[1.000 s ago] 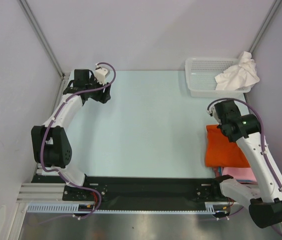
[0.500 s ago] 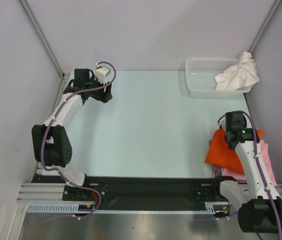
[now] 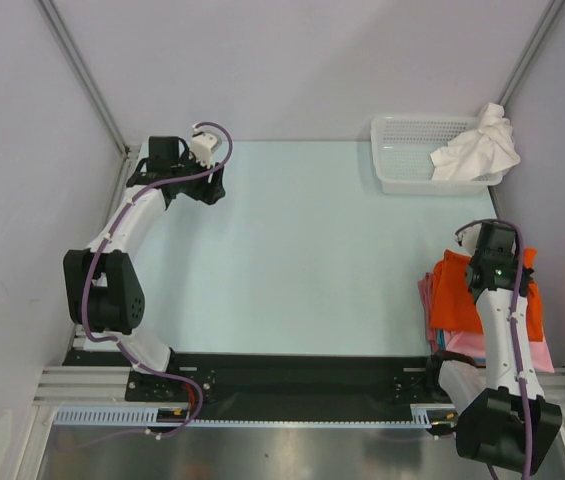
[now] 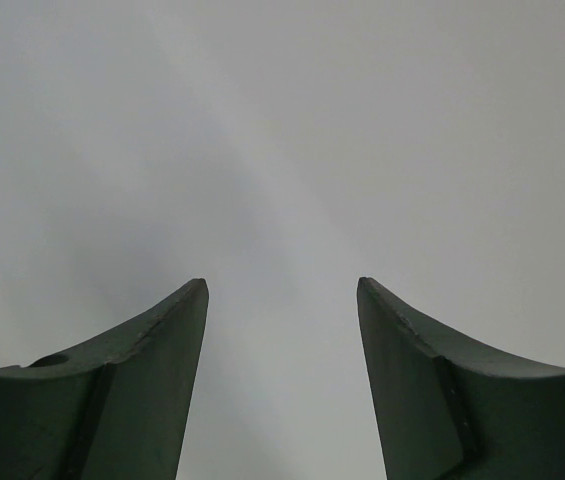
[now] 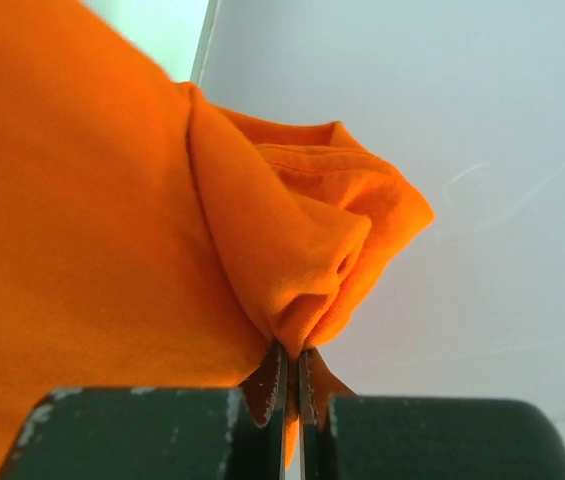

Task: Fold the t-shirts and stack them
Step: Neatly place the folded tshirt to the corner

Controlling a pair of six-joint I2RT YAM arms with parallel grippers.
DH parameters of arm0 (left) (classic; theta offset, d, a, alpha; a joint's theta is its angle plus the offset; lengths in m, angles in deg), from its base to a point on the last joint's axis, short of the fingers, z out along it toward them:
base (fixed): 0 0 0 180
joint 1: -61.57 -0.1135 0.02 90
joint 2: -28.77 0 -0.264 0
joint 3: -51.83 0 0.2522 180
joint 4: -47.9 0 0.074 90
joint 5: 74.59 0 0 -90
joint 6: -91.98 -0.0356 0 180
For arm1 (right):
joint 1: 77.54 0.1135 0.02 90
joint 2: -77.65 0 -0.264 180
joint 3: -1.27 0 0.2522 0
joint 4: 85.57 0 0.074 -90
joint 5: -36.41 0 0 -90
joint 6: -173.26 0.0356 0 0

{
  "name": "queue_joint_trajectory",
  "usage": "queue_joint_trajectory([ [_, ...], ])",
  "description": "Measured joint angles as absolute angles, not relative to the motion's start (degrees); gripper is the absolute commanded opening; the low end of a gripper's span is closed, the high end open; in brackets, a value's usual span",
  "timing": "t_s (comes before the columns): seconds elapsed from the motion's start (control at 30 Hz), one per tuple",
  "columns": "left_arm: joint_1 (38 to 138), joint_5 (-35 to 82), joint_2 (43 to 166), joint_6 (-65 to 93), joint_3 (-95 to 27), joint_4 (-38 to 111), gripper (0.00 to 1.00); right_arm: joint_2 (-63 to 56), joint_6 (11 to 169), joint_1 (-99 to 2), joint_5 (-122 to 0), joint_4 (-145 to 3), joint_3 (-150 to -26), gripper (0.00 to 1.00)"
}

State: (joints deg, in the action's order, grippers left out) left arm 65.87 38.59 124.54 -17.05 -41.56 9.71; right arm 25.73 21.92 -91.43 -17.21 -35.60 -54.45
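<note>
Right gripper [image 5: 290, 352] clamped on orange t-shirt [image 3: 454, 300], now further right in the frame, shirt over pink t-shirts [image 3: 540, 335], left gripper [image 4: 282, 295] apart, unmoved at upper left

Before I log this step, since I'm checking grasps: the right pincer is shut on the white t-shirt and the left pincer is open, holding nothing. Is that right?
Not quite. The right pincer is shut on the orange t-shirt, not the white one, as the right wrist view shows. The left pincer is open, holding nothing.
</note>
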Motion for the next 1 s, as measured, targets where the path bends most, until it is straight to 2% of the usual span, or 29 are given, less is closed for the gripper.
queue_joint_trajectory([
  [0.07,65.9,38.6,124.5,-17.1,-41.6,9.7,0.67,24.8,21.2,-92.0,-17.9,-37.7,-54.4,0.11],
  [0.17,65.9,38.6,124.5,-17.1,-41.6,9.7,0.67,23.8,18.6,-92.7,-19.0,-40.9,-54.1,0.43],
  [0.2,65.9,38.6,124.5,-17.1,-41.6,9.7,0.67,23.5,18.0,-92.8,-19.2,-42.1,-54.0,0.63],
  [0.23,65.9,38.6,124.5,-17.1,-41.6,9.7,0.67,23.3,17.3,-92.9,-19.3,-43.3,-54.0,0.7],
  [0.4,65.9,38.6,124.6,-17.1,-41.6,9.7,0.68,23.1,15.3,-91.6,-18.6,-49.4,-54.2,0.84],
  [0.5,65.9,38.6,124.8,-17.1,-41.6,9.7,0.68,22.3,17.7,-87.2,-18.2,-48.7,-58.1,0.86],
  [0.57,65.9,38.6,124.9,-17.0,-41.6,9.7,0.68,20.2,24.4,-81.5,-17.8,-44.0,-65.8,0.85],
  [0.7,65.9,38.5,124.9,-17.0,-41.5,9.7,0.68,12.5,48.1,-70.3,-18.3,-31.5,-86.3,0.7],
  [0.77,65.9,38.5,124.9,-17.0,-41.5,9.7,0.68,9.6,61.0,-68.3,-18.8,-25.8,-91.6,0.64],
  [0.87,65.8,38.5,124.9,-17.1,-41.5,9.7,0.68,6.2,81.7,-68.0,-19.6,-16.0,-91.6,0.58],
  [1.0,65.8,38.5,124.9,-17.0,-41.4,9.7,0.68,6.4,100.4,-67.5,-23.6,-8.5,-80.7,0.6],
])
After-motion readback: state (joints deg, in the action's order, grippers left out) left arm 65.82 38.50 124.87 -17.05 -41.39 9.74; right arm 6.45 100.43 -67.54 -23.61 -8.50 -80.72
